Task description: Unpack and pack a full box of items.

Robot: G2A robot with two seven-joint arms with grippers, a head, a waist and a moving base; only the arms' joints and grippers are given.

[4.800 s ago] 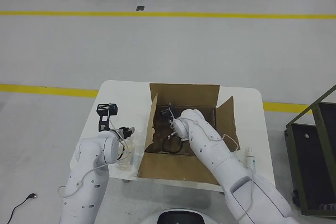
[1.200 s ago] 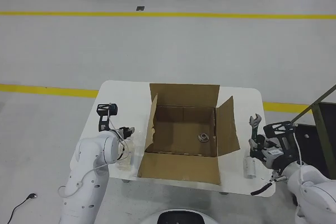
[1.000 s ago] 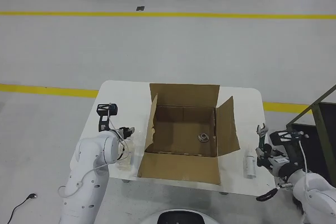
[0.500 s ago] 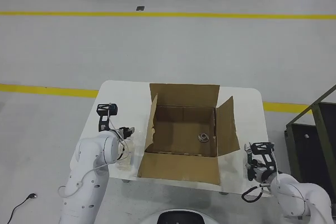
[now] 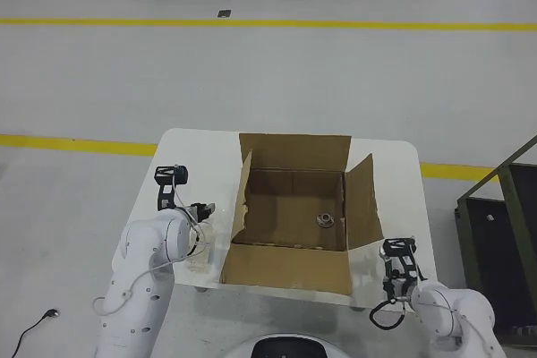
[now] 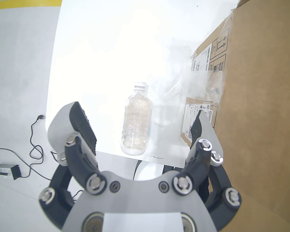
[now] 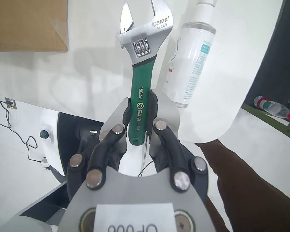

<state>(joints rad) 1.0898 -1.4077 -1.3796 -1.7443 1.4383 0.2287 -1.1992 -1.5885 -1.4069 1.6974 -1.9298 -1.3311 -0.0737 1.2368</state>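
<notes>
My right end effector (image 7: pixel 140 107) has come out of the box (image 5: pixel 286 268) and swung round to the counter's (image 5: pixel 197 152) near corner. It is clamped tight on the green handle of the wrench (image 7: pixel 145 37), whose steel head points straight out ahead of the fingers. I judge this as one more item unpacked and about to be set down (whether it already touches the surface I cannot tell). The spray bottle (image 7: pixel 195 56) lies on its side just beside the wrench head, so I would place the wrench on the side away from it. One small metal part (image 5: pixel 324 218) lies on the box floor, well behind the right end effector.

My left end effector (image 6: pixel 139 121) has not moved. It is spread wide and holds nothing, and a clear bottle (image 6: pixel 136 112) lies on its side below, between its fingers, with the box wall close on one side.

The counter is plain white. The room has a grey floor (image 5: pixel 268 80) with yellow lines (image 5: pixel 251 23), a green frame (image 5: pixel 510 233) beyond the right end effector and a cable (image 5: pixel 36 327) near the left arm.
</notes>
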